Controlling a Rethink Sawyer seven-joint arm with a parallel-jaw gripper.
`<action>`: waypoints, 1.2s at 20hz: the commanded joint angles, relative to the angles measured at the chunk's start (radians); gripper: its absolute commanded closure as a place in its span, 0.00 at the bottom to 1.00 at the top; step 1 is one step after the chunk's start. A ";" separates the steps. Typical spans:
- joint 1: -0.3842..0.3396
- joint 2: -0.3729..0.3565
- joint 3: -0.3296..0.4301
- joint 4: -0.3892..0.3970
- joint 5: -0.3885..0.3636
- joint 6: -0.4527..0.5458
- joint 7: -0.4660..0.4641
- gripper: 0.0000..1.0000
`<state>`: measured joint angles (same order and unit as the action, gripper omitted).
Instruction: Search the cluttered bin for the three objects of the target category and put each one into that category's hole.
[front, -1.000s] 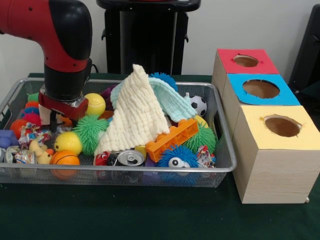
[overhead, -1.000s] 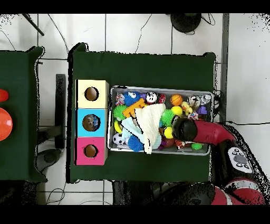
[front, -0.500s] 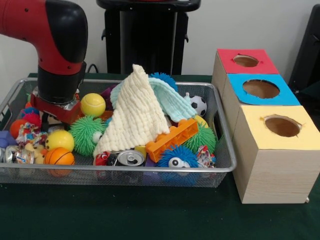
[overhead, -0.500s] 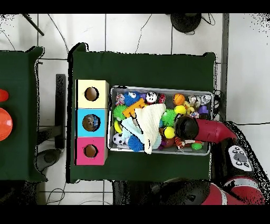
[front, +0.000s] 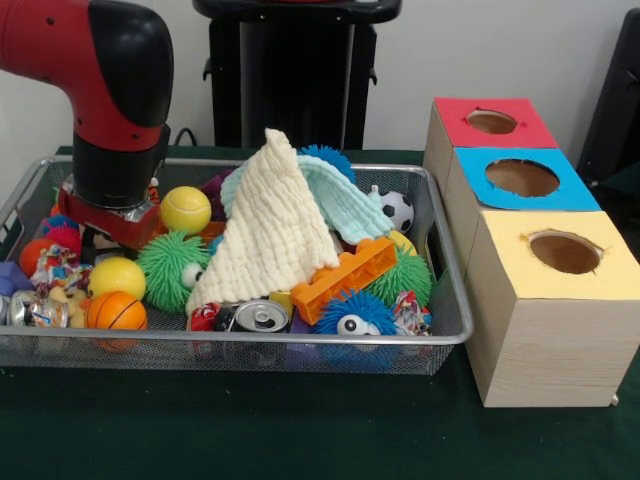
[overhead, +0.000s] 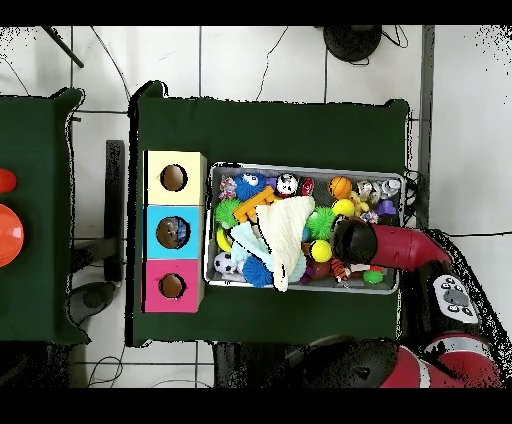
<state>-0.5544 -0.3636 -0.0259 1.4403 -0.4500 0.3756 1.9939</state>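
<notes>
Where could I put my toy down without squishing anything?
On the bare green tablecloth in front of the wire bin, or on the cloth behind it in the overhead view. The bin is packed: cloths, balls, and the arm over one end.

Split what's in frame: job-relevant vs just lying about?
Job:
wire bin
red box, blue box and yellow box, each with a hole on top
arm lowered into the bin's end farthest from the boxes; hand hidden
bin clutter; target category not evident

Lying about:
orange objects on the side table
cables on the floor
</notes>
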 joint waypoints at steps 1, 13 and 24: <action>-0.025 0.217 0.094 -0.029 -0.022 -0.028 0.002 1.00; -0.024 -0.017 0.153 0.067 0.090 0.302 -0.077 1.00; -0.011 -0.179 0.156 0.123 0.106 0.444 -0.093 1.00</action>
<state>-0.5706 -0.4826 0.0386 1.4874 -0.3813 0.6890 1.9939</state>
